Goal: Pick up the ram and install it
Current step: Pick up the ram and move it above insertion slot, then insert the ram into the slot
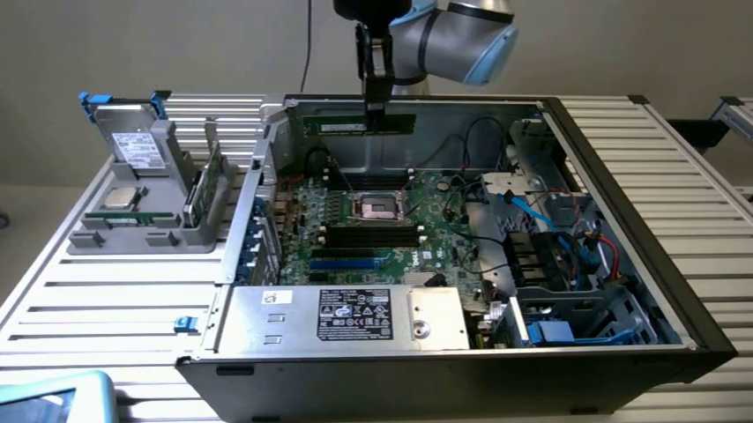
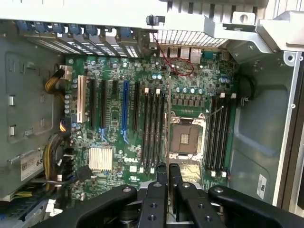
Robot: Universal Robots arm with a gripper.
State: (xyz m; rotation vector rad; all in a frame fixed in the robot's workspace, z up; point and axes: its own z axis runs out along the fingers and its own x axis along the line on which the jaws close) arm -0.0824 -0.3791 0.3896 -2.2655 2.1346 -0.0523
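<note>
Gripper: the gripper (image 1: 376,109) is closed on the top edge of the ram (image 1: 341,124), so the contact edge is left free underneath.
Ram: held level in the air over the open computer case (image 1: 412,379), apart from the motherboard (image 2: 114,118).
Slots: the black slots (image 2: 154,128) beside the processor socket (image 2: 183,142) are seen unfilled.
Stage: judged picked up, not yet seated.

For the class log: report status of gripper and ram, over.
Gripper shut on the ram. Ram held above the open case. Motherboard slots empty, unobstructed.
</note>
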